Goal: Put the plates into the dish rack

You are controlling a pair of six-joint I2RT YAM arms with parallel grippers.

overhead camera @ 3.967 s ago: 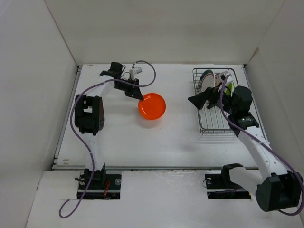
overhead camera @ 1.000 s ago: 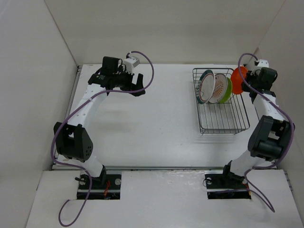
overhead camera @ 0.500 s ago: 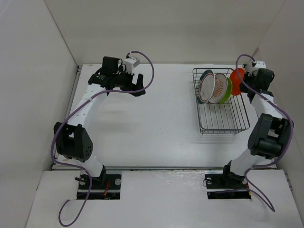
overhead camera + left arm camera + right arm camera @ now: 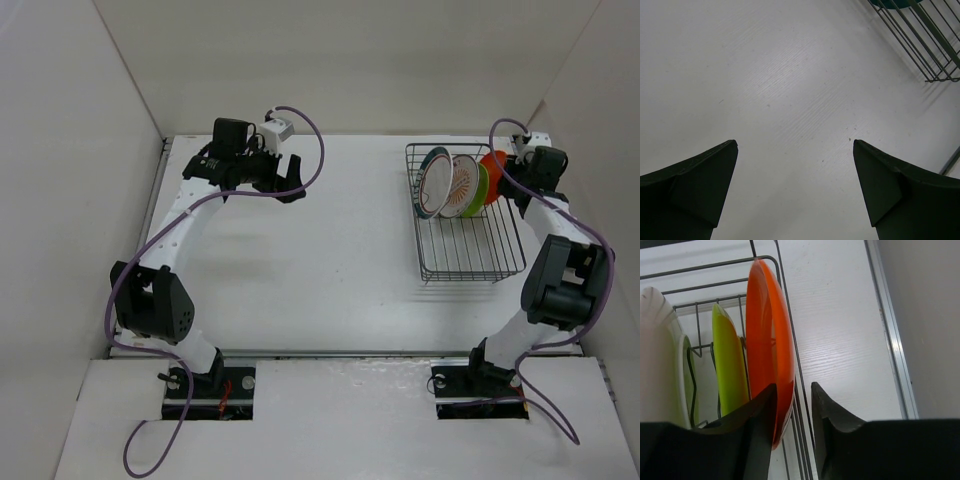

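White walls (image 4: 90, 150) box in a white table (image 4: 330, 270).

Top view: the dish rack (image 4: 470, 262) sits at the far right. On edge in its far end, left to right, stand the teal-rimmed plate (image 4: 431, 180), the orange-patterned plate (image 4: 460, 186) and the lime green plate (image 4: 481, 190). The orange plate (image 4: 494, 162) is just right of the green one, at the rack's far right corner, with the right gripper (image 4: 515, 176) at it. The left gripper (image 4: 292, 183) hovers far left, well apart from the rack. We judge it is parked there to leave the right gripper room.

Left wrist view: the fingers (image 4: 695, 175) are spread wide, with only bare table between them. A rack corner shows at upper right.

Right wrist view: the orange plate stands upright beside the green one, inside the rack's right side wire. We judge it was held on edge so that it would drop between the wires like its neighbours. The jaws are nearly together, astride its rim. One finger (image 4: 757, 425) lies against the plate; a slit with rack wire shows beside the other. The pinch is no longer firm. This is the last plate, and it is now being released.
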